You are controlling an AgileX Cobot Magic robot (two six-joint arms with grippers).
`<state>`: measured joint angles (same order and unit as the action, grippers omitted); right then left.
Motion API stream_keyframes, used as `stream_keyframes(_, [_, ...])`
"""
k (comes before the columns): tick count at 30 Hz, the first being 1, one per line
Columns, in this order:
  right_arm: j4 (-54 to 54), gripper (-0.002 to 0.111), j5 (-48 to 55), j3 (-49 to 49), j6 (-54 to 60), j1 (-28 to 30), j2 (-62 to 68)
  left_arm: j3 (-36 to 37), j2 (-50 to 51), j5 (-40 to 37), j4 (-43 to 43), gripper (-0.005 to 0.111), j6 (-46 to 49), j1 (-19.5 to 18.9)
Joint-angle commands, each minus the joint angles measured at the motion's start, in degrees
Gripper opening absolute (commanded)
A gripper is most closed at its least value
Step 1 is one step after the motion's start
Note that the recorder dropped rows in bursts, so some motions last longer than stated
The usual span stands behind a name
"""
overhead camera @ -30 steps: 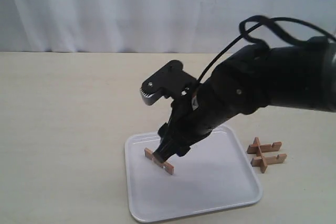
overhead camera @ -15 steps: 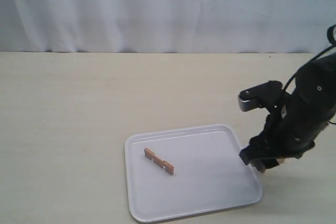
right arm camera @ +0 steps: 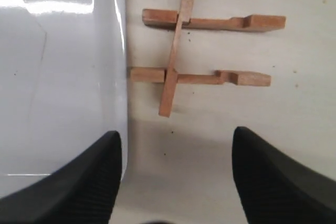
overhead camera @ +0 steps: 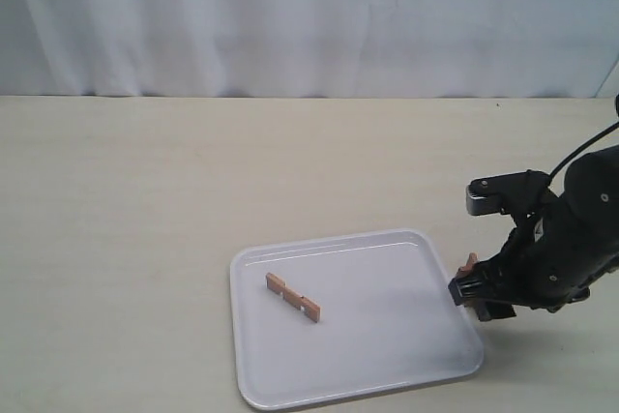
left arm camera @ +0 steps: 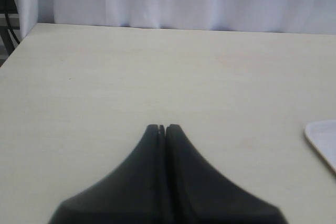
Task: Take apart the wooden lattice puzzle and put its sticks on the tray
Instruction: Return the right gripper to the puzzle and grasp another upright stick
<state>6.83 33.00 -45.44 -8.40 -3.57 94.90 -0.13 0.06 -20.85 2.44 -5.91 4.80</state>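
Observation:
One notched wooden stick (overhead camera: pixel 292 297) lies flat on the white tray (overhead camera: pixel 387 336), toward its left half. The rest of the lattice puzzle (right arm camera: pixel 197 51), three sticks still crossed, rests on the table just beside the tray's rim (right arm camera: pixel 119 77). In the exterior view only a tip of the puzzle (overhead camera: pixel 469 262) shows behind my right arm. My right gripper (right arm camera: pixel 176 145) hangs open just short of the puzzle, nothing between its fingers (right arm camera: pixel 89 177). In the exterior view the right gripper (overhead camera: pixel 482 301) sits at the tray's right edge. My left gripper (left arm camera: pixel 161 128) is shut and empty over bare table.
A white curtain (overhead camera: pixel 309 21) runs along the table's far edge. In the left wrist view a corner of the tray (left arm camera: pixel 323 137) shows at the side, and dark equipment (left arm camera: pixel 6 3) stands past the table's corner.
My right arm has let go of a stick on the tray and swung right, off the tray, down over the remaining puzzle. The stick stays where it was dropped.

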Motion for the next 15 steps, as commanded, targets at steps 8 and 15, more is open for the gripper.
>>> stream_keyframes(8, [-0.4, 0.048, -6.2, 0.1, -3.0, 0.2, 3.0, 0.1, -0.1, 0.2, 0.0, 0.0, 0.0, -0.1])
stream_keyframes(15, [-0.4, 0.04, -6.9, 0.1, -3.0, 0.2, 3.0, 0.1, -0.1, 0.2, 0.2, 0.0, 0.0, -0.1])
